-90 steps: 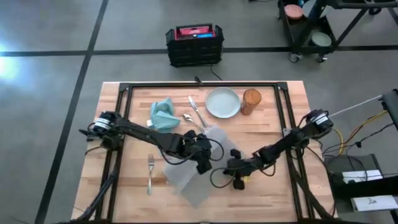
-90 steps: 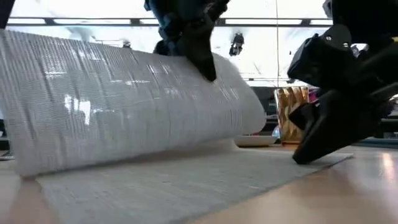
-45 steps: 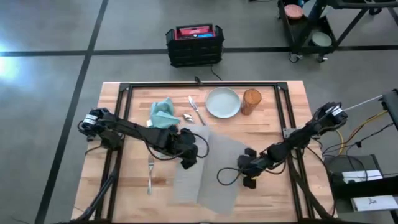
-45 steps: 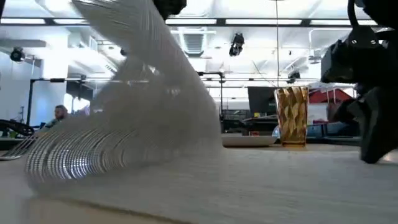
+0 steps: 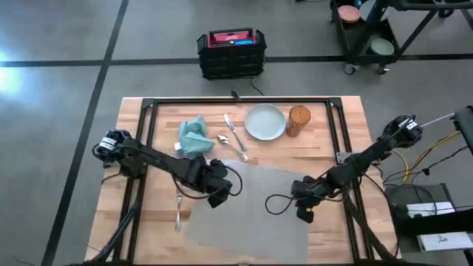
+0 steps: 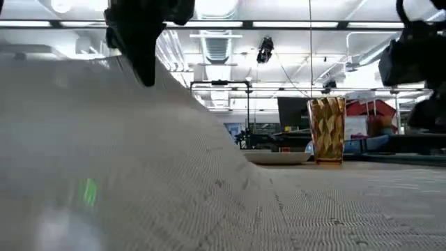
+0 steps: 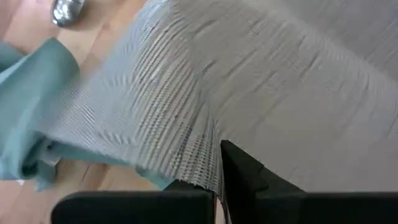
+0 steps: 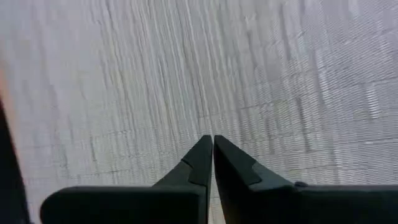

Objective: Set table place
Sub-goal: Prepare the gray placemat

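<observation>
The grey rectangular woven placemat (image 5: 247,203) lies spread over the front middle of the large light wooden butcher-block counter (image 5: 325,133), most of it flat, but its left edge is raised off the wood. The left claw (image 5: 216,193) has that raised edge clenched between its dark fingers; in the left wrist view the weave bunches and folds upward right where the fingers (image 7: 239,168) pinch it, and in the low view the mat rises in a slope toward the claw (image 6: 143,49) hanging over it. The right claw (image 5: 304,209) sits at the mat's right edge, low over it. The right wrist view shows its two dark fingertips (image 8: 202,158) pressed together tip to tip with the grey weave lying just beyond them; whether any of the mat is caught between them I cannot tell.

Along the far side of the counter, close to the mat, lie the crumpled teal cloth napkin (image 5: 194,136), the silver spoon (image 5: 222,138) just beside it, the silver knife (image 5: 235,135), the pale round plate (image 5: 264,121) and the amber ribbed glass (image 5: 298,120), which stands upright just right of the plate. The silver fork (image 5: 178,206) lies on bare wood near the front left, just beside the mat's left edge. Beyond the counter a black crate (image 5: 230,53) with red contents sits on the grey floor
</observation>
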{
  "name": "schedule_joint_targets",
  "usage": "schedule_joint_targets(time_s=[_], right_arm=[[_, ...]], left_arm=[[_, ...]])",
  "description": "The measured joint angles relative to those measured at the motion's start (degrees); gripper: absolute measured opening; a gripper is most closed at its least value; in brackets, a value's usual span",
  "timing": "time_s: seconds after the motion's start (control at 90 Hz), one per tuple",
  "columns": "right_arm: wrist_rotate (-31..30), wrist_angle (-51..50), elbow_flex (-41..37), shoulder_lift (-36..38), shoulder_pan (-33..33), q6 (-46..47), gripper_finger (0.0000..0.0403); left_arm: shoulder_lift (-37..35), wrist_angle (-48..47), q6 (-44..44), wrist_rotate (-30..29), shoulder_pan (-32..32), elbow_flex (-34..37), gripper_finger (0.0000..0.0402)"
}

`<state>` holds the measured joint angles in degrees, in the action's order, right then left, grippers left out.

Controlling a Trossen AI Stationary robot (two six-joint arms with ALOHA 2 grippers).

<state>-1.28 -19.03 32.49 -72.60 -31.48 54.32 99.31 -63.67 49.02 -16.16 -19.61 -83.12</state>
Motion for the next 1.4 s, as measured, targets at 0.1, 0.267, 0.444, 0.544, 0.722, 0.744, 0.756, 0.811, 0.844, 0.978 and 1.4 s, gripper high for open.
schedule_joint_targets(time_s=[0.1, 0.267, 0.444, 0.544, 0.722, 0.744, 0.756, 0.811, 0.844, 0.978, 1.4], right_arm=[[-7.0, 0.5, 0.0, 2.4, 0.0, -1.0, 0.0002], [-9.5, 2.0, 0.1, 2.2, -0.1, -5.0, 0.0002], [-10.7, 2.0, 0.1, 0.2, -1.0, -6.4, 0.0002], [-8.9, 2.1, 0.0, -0.8, -1.2, -5.4, 0.0002], [-2.7, 7.9, 0.0, -3.3, -3.0, -4.9, 0.0002], [-2.9, 8.6, 0.0, -3.8, -3.1, -5.1, 0.0002], [-3.0, 8.8, 0.0, -4.1, -3.2, -5.3, 0.0002], [-3.3, 9.4, 0.0, -5.7, -3.1, -6.1, 0.0002], [-3.3, 9.6, 0.0, -6.7, -3.1, -6.4, 0.0002], [-5.4, 9.3, 0.1, -11.9, -3.0, -6.4, 0.0002], [-12.8, -5.0, -0.1, -8.7, -1.9, 0.6, 0.0003]], left_arm=[[0.0, 6.4, 0.1, 2.0, -0.4, 3.0, 0.0], [0.0, 14.4, 0.1, 4.9, -0.6, 7.9, 0.0002], [0.0, 12.7, 3.0, 3.5, -0.6, 10.3, 0.0001], [0.0, 12.2, 4.8, 3.4, -0.6, 11.0, 0.0001], [0.0, 11.9, 9.8, 3.3, -0.7, 13.2, 0.0001], [0.0, 11.8, 10.2, 3.2, -0.7, 13.5, 0.0001], [0.0, 11.7, 10.3, 3.2, -0.7, 13.6, 0.0001], [0.0, 11.7, 10.4, 3.2, -0.7, 14.0, 0.0001], [0.0, 11.8, 10.4, 3.2, -0.7, 14.2, 0.0001], [0.0, 12.0, 8.1, 3.1, -0.9, 13.7, 0.0002], [0.0, 13.1, 0.4, 7.3, -1.2, 13.4, 0.0038]])
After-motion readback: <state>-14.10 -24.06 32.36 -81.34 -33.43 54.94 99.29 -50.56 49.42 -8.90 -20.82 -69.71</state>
